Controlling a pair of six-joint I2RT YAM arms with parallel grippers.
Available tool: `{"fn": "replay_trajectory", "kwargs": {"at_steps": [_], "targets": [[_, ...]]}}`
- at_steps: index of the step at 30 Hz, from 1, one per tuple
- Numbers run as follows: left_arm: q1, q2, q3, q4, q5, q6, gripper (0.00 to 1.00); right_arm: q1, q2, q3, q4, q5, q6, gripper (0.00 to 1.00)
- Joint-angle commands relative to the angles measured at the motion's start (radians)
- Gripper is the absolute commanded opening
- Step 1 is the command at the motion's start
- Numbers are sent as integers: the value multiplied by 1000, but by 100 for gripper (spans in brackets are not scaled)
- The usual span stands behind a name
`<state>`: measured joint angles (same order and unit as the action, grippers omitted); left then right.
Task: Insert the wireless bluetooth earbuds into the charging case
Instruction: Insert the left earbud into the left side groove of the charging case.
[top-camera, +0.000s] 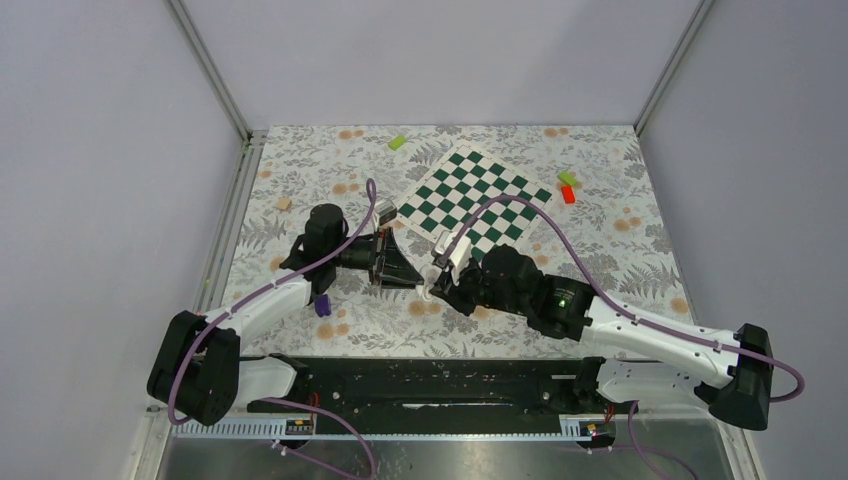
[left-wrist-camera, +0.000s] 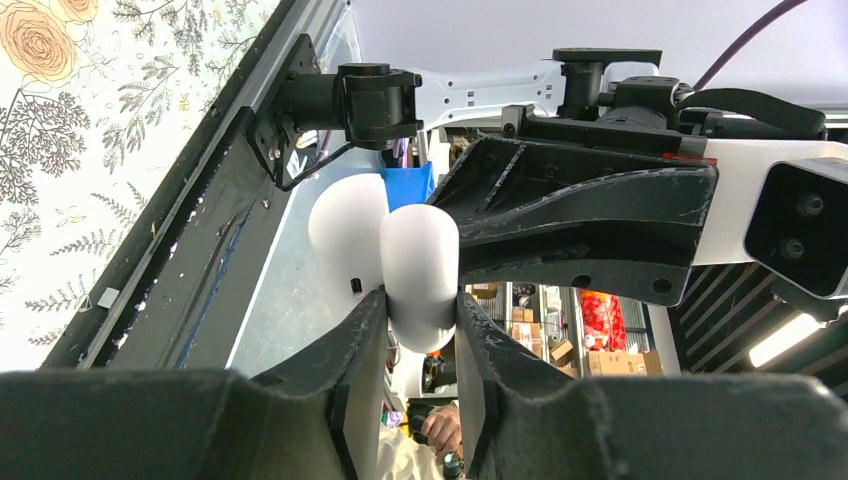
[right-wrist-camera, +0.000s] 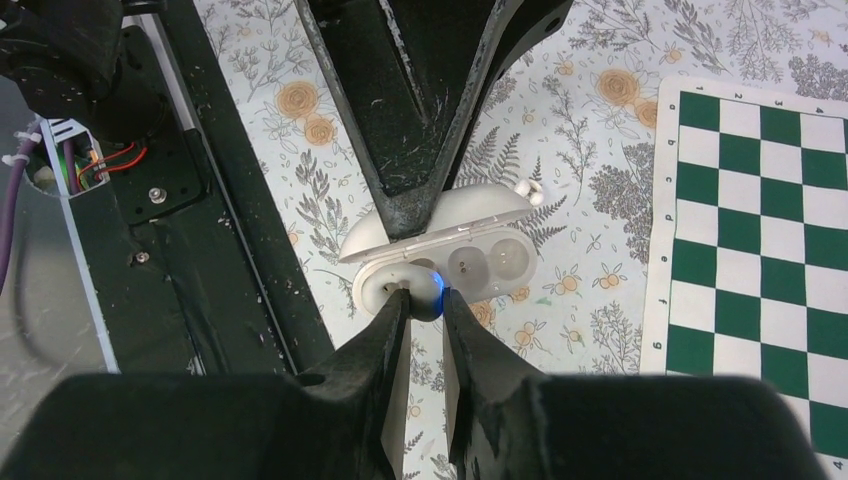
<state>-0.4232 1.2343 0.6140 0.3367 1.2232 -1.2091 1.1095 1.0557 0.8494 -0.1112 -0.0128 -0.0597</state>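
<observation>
My left gripper (top-camera: 400, 268) is shut on the white charging case (left-wrist-camera: 420, 255) and holds it with the lid open. In the right wrist view the case (right-wrist-camera: 490, 262) shows one empty socket on the right. My right gripper (right-wrist-camera: 424, 300) is shut on one white earbud (right-wrist-camera: 428, 292) that glows blue, and holds it at the case's left socket, touching the rim. The other earbud (right-wrist-camera: 528, 192) lies on the floral cloth just behind the case. The two grippers meet near the table's middle (top-camera: 430, 285).
A green-and-white chessboard mat (top-camera: 470, 200) lies just beyond the grippers. A purple block (top-camera: 322, 305) sits by the left arm. A green block (top-camera: 397, 142) and red and green blocks (top-camera: 568, 190) lie further back. A black rail (top-camera: 420, 385) runs along the near edge.
</observation>
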Motion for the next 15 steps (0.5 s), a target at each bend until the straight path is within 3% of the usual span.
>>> {"fn": "replay_trajectory", "kwargs": {"at_steps": [1,11,15], "targets": [[-9,-26,31,152,50,-24,0,24,34,54,-162,-44,2,19],[-9,-8,15,220,57,-49,0,24,81,139,-284,-33,48,26],[-9,29,-19,406,65,-174,0,25,87,142,-293,-17,54,27]]}}
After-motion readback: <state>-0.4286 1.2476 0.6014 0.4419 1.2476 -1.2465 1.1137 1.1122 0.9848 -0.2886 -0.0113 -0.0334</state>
